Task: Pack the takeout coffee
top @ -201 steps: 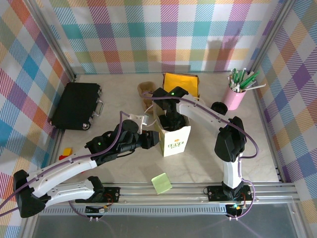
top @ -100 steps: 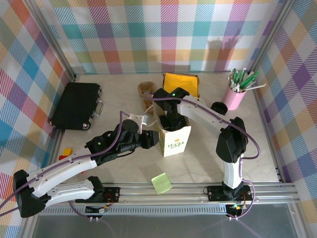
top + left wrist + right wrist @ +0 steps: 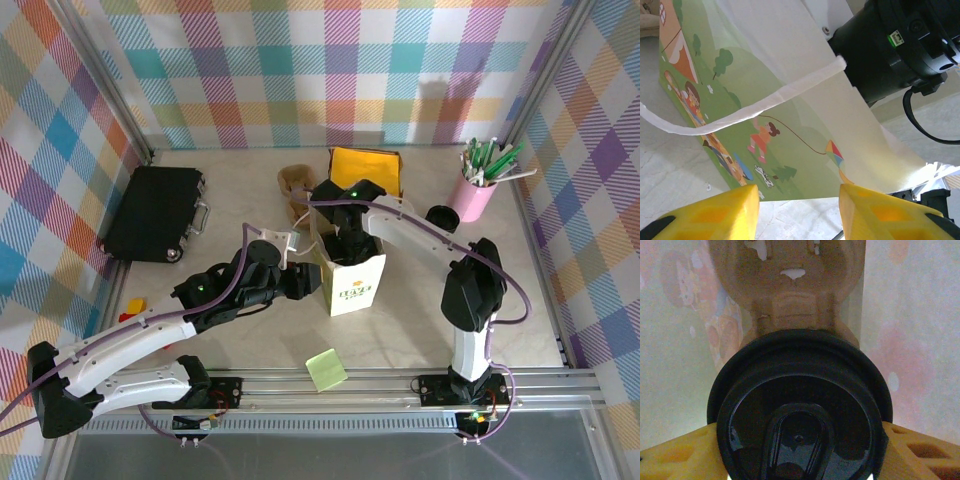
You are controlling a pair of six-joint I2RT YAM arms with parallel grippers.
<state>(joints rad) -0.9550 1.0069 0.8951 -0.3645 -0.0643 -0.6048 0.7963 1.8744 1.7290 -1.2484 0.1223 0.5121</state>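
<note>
Black-lidded coffee cup [image 3: 799,425] x1, pinched in R jaws inside 1 paper bag [image 3: 352,285], L jaws spread.

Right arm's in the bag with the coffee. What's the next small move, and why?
Probably ease the right gripper straight down. Its jaws grip the coffee inside the bag, with the carrier beneath it, and I can't tell whether the coffee is seated there yet.
</note>
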